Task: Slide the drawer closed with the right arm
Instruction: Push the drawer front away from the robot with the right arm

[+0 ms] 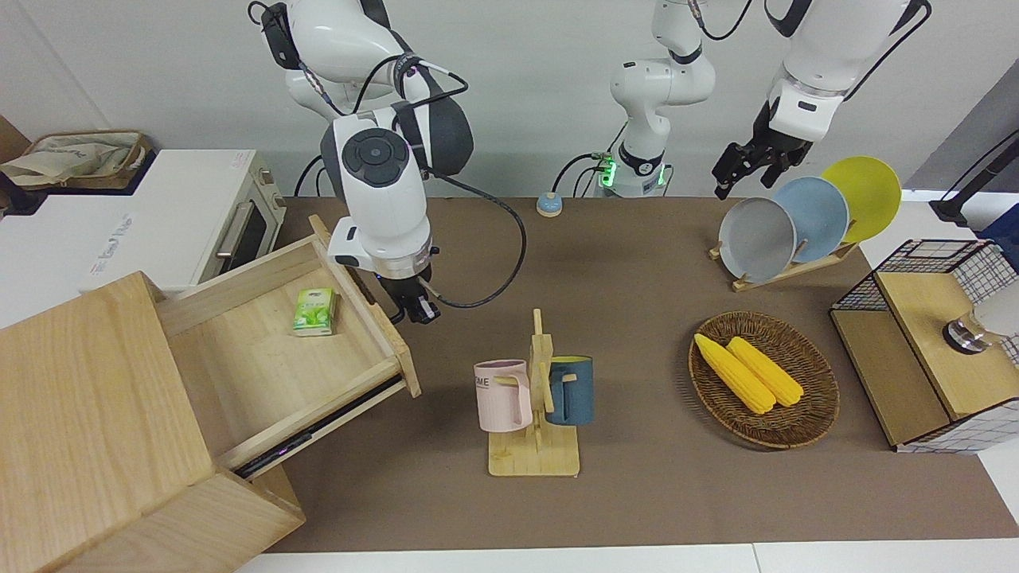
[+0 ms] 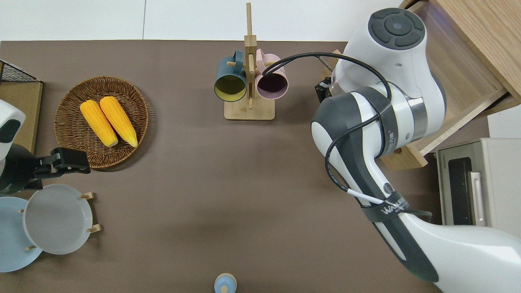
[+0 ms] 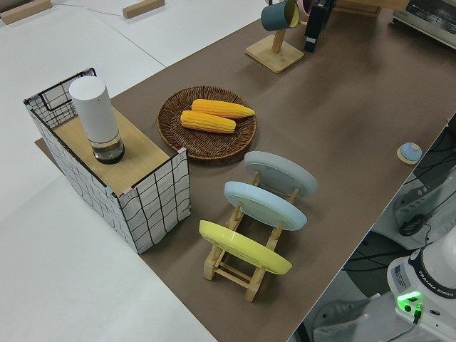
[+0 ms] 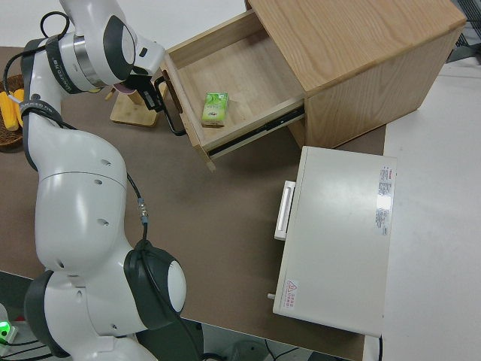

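At the right arm's end of the desk (image 1: 637, 493), the drawer (image 1: 263, 350) stood pulled well out of the big pale wooden box (image 1: 87, 414), its tray open to view. A small green packet (image 1: 314, 310) lay flat inside it, on the side of the tray nearer the robots. The right arm (image 1: 382, 183) reached down to the drawer's front panel, and its claw (image 4: 150, 92) sat just beside the black loop handle (image 4: 171, 111); whether the claw was touching the handle, or how far its fingers were parted, I could not tell. A white toaster oven (image 4: 338, 241) sat beside the box, nearer the robots. Toward the middle of the desk a wooden mug stand (image 1: 537, 414) carried a pink mug (image 1: 503, 395) and a dark blue mug (image 1: 571, 390). A wicker basket (image 1: 764, 382) held two yellow corn cobs (image 1: 748, 370). The left arm (image 1: 820, 56) was parked, the fingers of its claw (image 1: 744, 171) wide apart and holding nothing.
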Action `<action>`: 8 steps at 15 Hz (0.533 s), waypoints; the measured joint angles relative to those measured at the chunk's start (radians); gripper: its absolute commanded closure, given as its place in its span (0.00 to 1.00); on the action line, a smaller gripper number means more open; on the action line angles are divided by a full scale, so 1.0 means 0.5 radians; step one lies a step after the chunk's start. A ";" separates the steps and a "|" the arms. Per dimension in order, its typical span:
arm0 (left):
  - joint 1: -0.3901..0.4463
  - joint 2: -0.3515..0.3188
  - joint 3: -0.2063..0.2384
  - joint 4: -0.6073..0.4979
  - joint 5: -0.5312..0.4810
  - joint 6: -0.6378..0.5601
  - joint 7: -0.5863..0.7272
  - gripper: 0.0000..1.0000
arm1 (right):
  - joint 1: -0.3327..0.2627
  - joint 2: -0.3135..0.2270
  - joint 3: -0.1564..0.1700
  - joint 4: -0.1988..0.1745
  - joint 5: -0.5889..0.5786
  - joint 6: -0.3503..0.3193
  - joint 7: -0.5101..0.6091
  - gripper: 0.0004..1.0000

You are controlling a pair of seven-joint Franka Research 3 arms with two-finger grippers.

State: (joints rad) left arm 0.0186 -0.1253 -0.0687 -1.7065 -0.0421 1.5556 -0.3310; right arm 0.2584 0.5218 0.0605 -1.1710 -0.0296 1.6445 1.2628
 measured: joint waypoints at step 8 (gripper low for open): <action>0.000 0.000 0.000 0.000 0.000 0.000 0.000 0.01 | -0.204 0.027 0.104 0.000 -0.001 0.107 -0.057 1.00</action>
State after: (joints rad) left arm 0.0186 -0.1253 -0.0687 -1.7065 -0.0421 1.5556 -0.3310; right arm 0.1567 0.5351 0.1125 -1.1710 -0.0301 1.6981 1.2346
